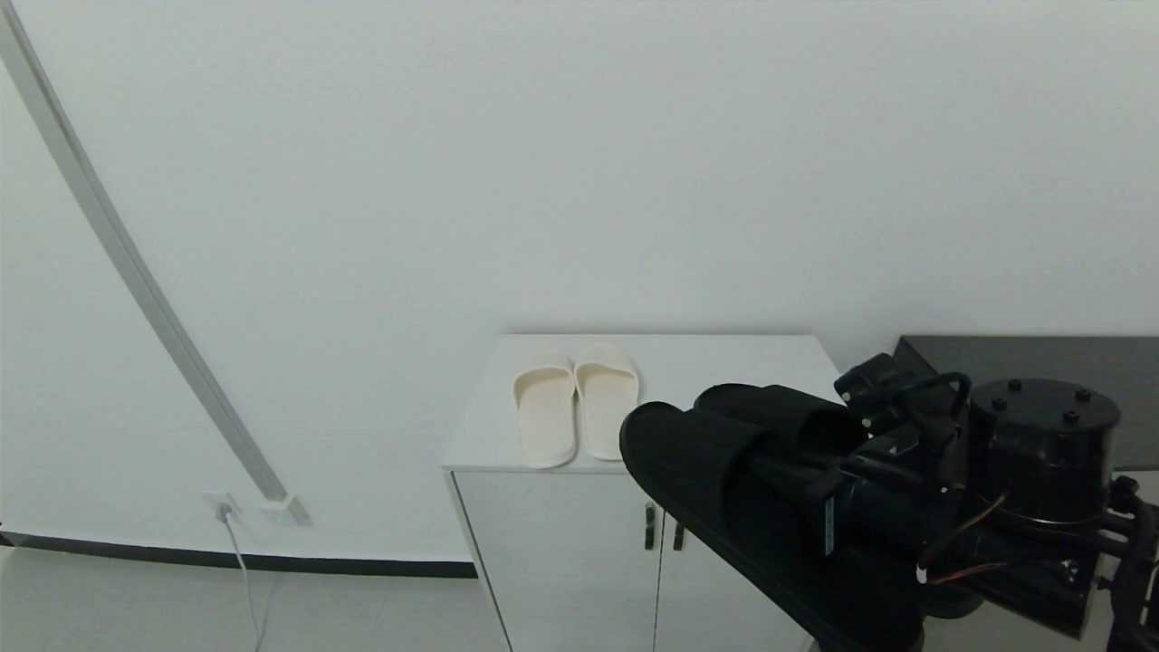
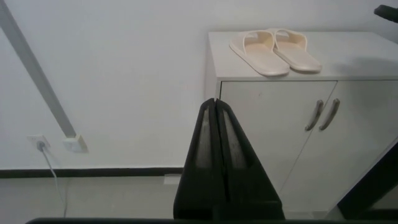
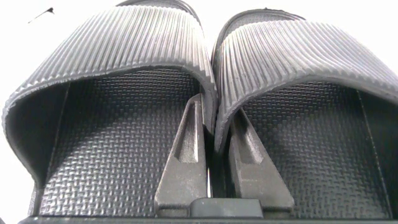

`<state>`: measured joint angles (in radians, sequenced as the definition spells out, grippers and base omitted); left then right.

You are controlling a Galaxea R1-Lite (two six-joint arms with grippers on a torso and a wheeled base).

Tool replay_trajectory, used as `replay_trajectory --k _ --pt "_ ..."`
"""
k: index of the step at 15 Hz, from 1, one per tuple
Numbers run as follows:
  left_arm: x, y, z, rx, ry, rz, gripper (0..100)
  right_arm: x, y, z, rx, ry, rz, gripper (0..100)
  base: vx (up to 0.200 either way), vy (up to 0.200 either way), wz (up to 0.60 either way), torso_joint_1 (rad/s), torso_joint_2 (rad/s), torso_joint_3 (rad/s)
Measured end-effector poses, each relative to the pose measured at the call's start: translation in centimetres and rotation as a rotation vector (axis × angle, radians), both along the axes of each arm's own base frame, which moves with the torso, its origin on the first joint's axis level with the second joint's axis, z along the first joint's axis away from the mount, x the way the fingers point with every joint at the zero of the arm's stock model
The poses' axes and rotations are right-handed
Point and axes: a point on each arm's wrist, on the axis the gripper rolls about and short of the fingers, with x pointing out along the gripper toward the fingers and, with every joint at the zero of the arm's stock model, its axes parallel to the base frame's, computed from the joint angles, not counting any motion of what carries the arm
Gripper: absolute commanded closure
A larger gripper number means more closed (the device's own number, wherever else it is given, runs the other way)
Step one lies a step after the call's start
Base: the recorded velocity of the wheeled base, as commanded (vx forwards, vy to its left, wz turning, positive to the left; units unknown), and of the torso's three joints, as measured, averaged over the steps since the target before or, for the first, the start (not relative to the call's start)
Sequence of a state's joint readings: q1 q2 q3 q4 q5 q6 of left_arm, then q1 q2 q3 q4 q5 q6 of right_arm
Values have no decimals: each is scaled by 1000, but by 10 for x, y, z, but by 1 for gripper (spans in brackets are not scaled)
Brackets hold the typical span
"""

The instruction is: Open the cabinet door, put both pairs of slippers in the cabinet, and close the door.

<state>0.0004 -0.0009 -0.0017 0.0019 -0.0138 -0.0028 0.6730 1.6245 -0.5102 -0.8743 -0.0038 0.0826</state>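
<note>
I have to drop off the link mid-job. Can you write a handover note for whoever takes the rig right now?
Left gripper: shut, empty, held out in front of the cabinet, towards its left side.
Right gripper: shut on the black slippers, pinching the pair's inner edges together, lifted near the cabinet's right front corner.
White slippers: side by side on the cabinet top.
Both doors are shut, and the handles sit at the centre seam.
Done: black pair picked up.
Left: open a door, probably with the free left gripper, then put both pairs inside and close the door.
</note>
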Motion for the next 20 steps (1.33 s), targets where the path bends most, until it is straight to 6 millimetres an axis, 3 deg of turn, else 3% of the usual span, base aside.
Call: replay_trajectory --k 20 --pt "0 0 0 0 0 1 100 -4 -4 -7 -59 -12 15 100 0 0 0 -11 24 12"
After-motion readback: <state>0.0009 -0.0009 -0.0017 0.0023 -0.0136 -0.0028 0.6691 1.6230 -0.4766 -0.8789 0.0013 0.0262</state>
